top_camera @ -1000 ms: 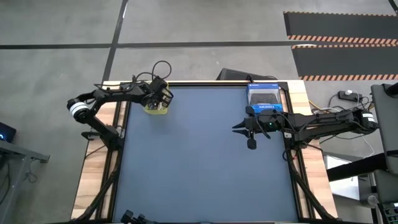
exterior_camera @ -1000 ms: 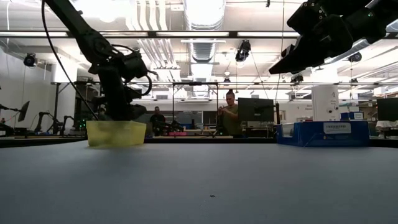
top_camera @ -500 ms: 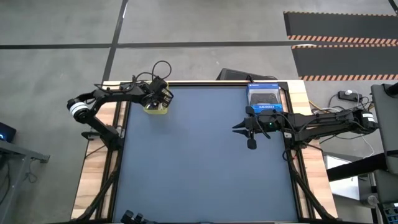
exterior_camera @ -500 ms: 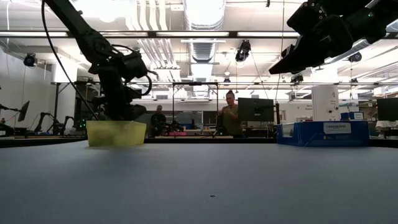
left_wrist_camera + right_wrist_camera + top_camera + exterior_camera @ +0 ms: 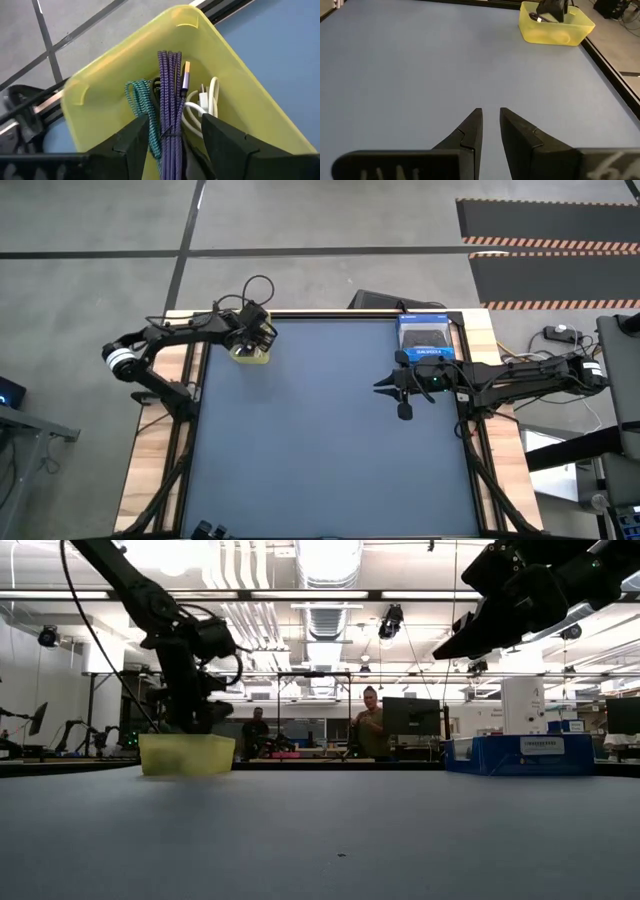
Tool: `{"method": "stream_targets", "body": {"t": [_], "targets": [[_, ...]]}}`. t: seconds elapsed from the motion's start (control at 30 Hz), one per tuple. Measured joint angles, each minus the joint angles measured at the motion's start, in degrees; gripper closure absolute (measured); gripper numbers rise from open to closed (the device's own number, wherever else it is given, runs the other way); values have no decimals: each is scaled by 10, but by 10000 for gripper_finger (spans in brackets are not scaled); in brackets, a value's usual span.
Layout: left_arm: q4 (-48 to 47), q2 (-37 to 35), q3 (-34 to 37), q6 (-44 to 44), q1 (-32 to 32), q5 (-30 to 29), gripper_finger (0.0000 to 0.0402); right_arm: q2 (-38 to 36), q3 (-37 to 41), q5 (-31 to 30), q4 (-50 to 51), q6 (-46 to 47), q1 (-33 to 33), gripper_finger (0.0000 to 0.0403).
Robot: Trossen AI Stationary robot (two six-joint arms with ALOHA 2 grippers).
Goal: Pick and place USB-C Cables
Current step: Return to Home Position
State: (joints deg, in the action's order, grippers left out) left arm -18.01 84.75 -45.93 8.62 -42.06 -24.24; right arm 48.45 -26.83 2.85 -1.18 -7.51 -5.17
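The yellow bin (image 5: 250, 354) stands at the table's far left corner. Inside it lie the USB-C cables: a purple bundle (image 5: 170, 85), a green one (image 5: 140, 95) and a white one (image 5: 200, 105). My left gripper (image 5: 175, 122) hangs open over the bin, pointing down. Its fingers stand on either side of the purple bundle, which rests on the bin's floor. My right gripper (image 5: 491, 117) hovers above the table's right half (image 5: 382, 387). It points toward the left edge, a narrow gap between its fingers and nothing in them.
A blue box (image 5: 425, 338) stands at the far right edge, just behind my right arm. The blue tabletop (image 5: 320, 450) stretches between the two arms and toward the near edge. People stand in the room beyond the far edge (image 5: 370, 720).
My left arm has shifted slightly, and its gripper has risen a little while staying over the yellow bin.
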Motion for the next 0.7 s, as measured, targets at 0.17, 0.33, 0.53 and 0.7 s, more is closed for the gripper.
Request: {"method": "stream_targets", "body": {"t": [0.17,0.33,0.53,0.7], "targets": [[-23,-43,-4,1,19,0,237,0,0,0,4,0,0,346],[-23,-90,5,29,66,0,237,0,0,0,5,0,0,346],[-24,-135,12,46,159,1,237,0,0,0,6,4,0,346],[-22,-165,12,45,249,1,237,0,0,1,6,4,0,346]]}}
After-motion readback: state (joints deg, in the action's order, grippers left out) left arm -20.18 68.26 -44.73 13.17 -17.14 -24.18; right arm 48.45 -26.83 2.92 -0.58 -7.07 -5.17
